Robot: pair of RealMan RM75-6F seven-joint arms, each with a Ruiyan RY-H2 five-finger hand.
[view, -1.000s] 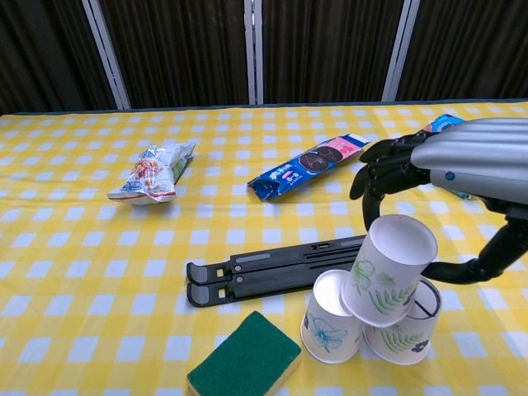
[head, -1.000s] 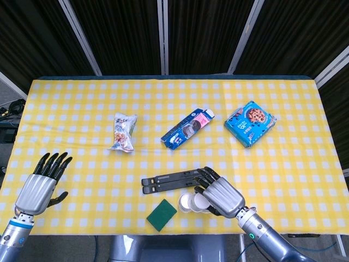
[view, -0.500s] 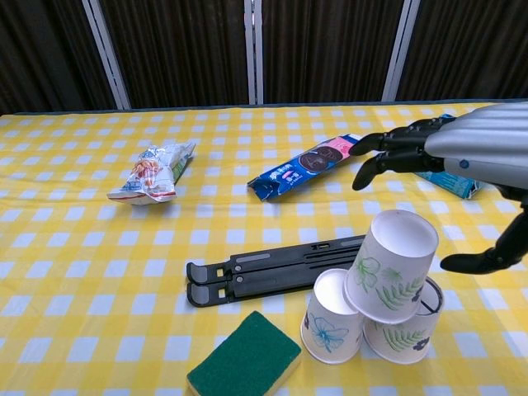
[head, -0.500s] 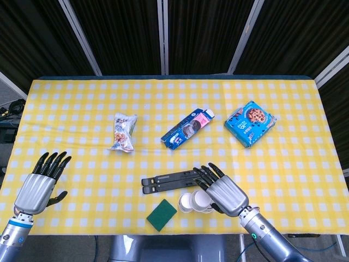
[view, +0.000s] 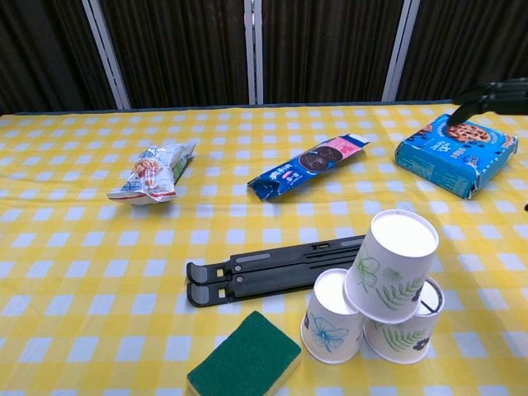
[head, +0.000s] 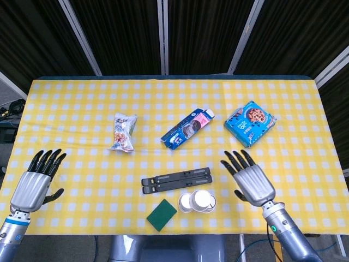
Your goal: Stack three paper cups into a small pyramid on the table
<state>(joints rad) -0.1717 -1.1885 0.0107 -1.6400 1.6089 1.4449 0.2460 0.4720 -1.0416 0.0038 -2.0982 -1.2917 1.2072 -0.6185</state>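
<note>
Three paper cups stand upside down near the table's front edge as a small pyramid. The top cup (view: 390, 264) (head: 202, 200) with green leaf print rests tilted on two lower cups, one with a blue flower (view: 330, 318) (head: 186, 203) and one with leaves (view: 404, 330). My right hand (head: 250, 182) hovers to the right of the stack, fingers spread, holding nothing; only its fingertips (view: 487, 92) show at the right edge of the chest view. My left hand (head: 35, 183) is open over the table's left front corner, far from the cups.
A black folding stand (head: 176, 180) lies just behind the cups and a green sponge (head: 162, 215) to their left. Farther back lie a snack bag (head: 123, 132), a cookie sleeve (head: 187, 128) and a blue cookie box (head: 250, 123).
My right hand has let go of the top cup and drawn away to the right and up. The cup stays on the two lower ones. The left hand has shifted slightly.
</note>
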